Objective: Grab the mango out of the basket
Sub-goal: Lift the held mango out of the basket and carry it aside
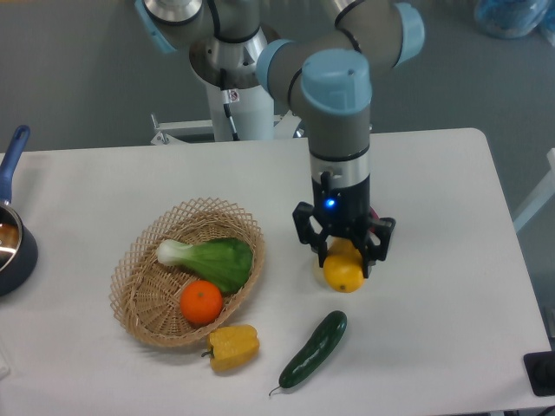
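Jaws (343, 256): closed on the mango (343, 273)
Mango: right of the basket (139, 295) — over the tabletop (434, 191)
Handling: smooth, rounded, likely slippery — best gripped across its middle

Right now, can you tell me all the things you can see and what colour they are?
mango: one, yellow, held in the hand above the table, right of the basket
basket: one, tan wicker, left of centre on the table
orange: one, orange, in the basket
leafy vegetable: one, green with a white stem, in the basket
bell pepper: one, yellow, on the table in front of the basket
cucumber: one, dark green, front of the table
pot: one, dark blue, left edge
table: one, white
hand: one, black, closed on the mango
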Controlling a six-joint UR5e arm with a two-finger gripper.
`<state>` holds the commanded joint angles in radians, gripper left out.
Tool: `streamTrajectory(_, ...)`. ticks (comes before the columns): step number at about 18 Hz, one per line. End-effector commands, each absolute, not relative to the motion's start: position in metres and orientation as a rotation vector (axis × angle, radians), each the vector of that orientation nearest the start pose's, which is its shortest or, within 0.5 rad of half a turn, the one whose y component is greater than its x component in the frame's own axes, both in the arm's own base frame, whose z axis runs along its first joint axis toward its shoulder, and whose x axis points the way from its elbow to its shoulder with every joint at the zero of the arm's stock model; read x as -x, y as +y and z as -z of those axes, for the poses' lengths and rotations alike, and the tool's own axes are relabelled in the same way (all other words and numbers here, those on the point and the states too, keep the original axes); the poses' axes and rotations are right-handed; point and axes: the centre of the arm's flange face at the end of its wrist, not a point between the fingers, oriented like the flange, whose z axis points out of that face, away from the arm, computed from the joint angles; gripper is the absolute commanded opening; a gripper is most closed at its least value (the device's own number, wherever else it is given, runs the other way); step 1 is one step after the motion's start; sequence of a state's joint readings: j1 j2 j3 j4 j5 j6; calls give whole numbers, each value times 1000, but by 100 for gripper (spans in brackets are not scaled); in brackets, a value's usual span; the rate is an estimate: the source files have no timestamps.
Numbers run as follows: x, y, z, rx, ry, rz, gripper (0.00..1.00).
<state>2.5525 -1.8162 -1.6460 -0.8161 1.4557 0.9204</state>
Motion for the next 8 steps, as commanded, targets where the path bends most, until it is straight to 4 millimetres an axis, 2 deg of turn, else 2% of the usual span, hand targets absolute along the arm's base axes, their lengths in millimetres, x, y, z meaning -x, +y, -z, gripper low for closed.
streamTrajectory(2, 427, 457, -403, 2770, -57, -406, 34)
streamTrajectory(5, 435, 442, -390, 2790, -93, -384, 34)
streamTrajectory(8, 439, 439, -392, 2788, -106, -392, 34)
